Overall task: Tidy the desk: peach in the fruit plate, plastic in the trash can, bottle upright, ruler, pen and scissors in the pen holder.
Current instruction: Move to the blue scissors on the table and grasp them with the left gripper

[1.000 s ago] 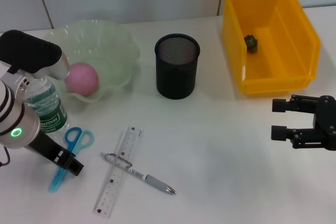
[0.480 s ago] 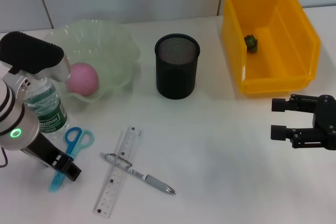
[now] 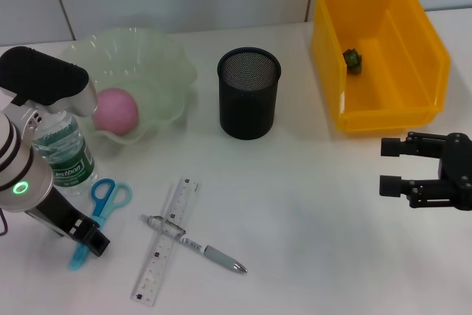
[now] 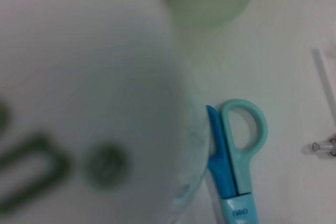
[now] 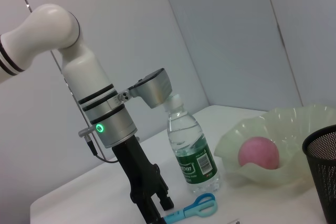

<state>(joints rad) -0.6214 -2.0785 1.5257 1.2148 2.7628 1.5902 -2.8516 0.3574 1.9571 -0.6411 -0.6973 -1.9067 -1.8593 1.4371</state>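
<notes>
The pink peach (image 3: 115,111) lies in the pale green fruit plate (image 3: 166,60). A clear bottle (image 3: 65,154) with a green label stands upright beside the plate, also seen as the bottle (image 5: 191,153). My left gripper (image 3: 87,237) is low at the table just in front of the bottle, over the blades of the blue scissors (image 3: 102,208). The clear ruler (image 3: 164,245) lies flat with the pen (image 3: 198,245) across it. The black mesh pen holder (image 3: 248,94) stands mid-table. A green plastic scrap (image 3: 353,59) lies in the yellow trash can (image 3: 431,49). My right gripper (image 3: 391,166) hovers open, holding nothing.
The left arm's bulky white wrist (image 3: 22,175) stands close against the bottle. The left wrist view is filled by the blurred bottle (image 4: 79,103), with the scissors (image 4: 236,156) beside it. A tiled wall runs along the table's far edge.
My left gripper has slid a little toward the table's near-left edge along the scissors. The bottle, the other objects and the right arm have stayed where they were.
</notes>
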